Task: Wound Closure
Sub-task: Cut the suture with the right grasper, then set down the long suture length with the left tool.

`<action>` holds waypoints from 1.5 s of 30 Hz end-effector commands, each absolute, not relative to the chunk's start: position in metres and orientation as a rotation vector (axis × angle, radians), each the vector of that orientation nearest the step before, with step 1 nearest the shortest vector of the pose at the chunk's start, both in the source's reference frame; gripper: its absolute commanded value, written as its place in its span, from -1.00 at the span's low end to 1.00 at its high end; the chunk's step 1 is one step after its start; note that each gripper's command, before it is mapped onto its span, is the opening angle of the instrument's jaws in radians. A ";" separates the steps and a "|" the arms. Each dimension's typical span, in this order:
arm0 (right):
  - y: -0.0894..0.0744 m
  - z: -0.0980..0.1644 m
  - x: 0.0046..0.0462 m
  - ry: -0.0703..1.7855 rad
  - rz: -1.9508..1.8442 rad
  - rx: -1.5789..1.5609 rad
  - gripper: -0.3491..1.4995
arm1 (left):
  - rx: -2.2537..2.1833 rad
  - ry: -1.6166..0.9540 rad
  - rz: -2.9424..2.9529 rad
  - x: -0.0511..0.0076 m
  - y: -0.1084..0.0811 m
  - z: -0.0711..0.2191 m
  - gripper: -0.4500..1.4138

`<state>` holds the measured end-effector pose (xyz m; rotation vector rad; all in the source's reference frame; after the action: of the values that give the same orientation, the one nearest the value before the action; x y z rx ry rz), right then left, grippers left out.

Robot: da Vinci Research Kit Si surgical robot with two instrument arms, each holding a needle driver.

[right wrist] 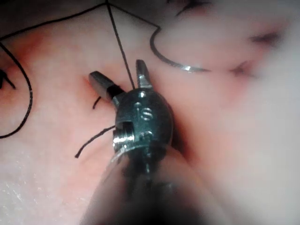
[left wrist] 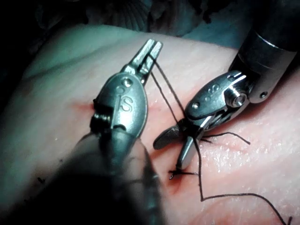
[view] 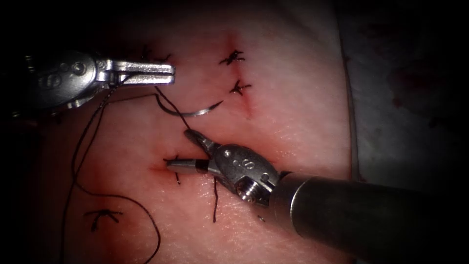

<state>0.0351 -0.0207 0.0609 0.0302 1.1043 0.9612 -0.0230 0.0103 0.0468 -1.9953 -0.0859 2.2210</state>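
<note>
Our left pincer [view: 166, 73] is pressed together on the thread [view: 168, 100], pinching it right at the tips and holding the strand up off the tissue [view: 293, 122]. From there the thread runs down toward our right pincer [view: 188, 149], whose jaws are spread wide and holding nothing; the strand passes between them, and the left wrist view confirms that open stance just above a stitch.

The needle [view: 195, 112] lies loose on the tissue between the two tools, near the two finished knots [view: 234, 71] at the upper part of the cut [view: 246, 105], not in the tissue and held by neither tool. More thread trails off in a long loop on the left side.

As we judge it, we are handling thread by the lower stitch [view: 176, 166], where cut ends [view: 215, 200] already stand. To do that well, we keep the left tool's tension gentle so the stitch is not dragged, keep the open jaws clear of the skin, and mind the free needle so the strand does not snag on its curve.
</note>
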 end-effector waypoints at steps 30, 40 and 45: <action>-0.021 0.062 0.0340 1.094 0.976 0.037 0.73 | -2.022 -0.073 2.229 -0.0240 0.009 0.045 -1.00; -0.023 0.060 0.0246 1.115 0.911 0.035 0.96 | -2.060 -0.059 2.235 -0.0254 0.005 0.041 -1.00; -0.023 0.060 0.0191 1.060 0.867 -0.031 0.91 | -2.130 -0.048 2.222 -0.0274 0.002 0.039 -1.00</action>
<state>0.0189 -0.0236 0.0588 -0.0292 1.0610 0.8673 -0.0274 0.0008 0.0378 -2.1479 -0.0480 2.2167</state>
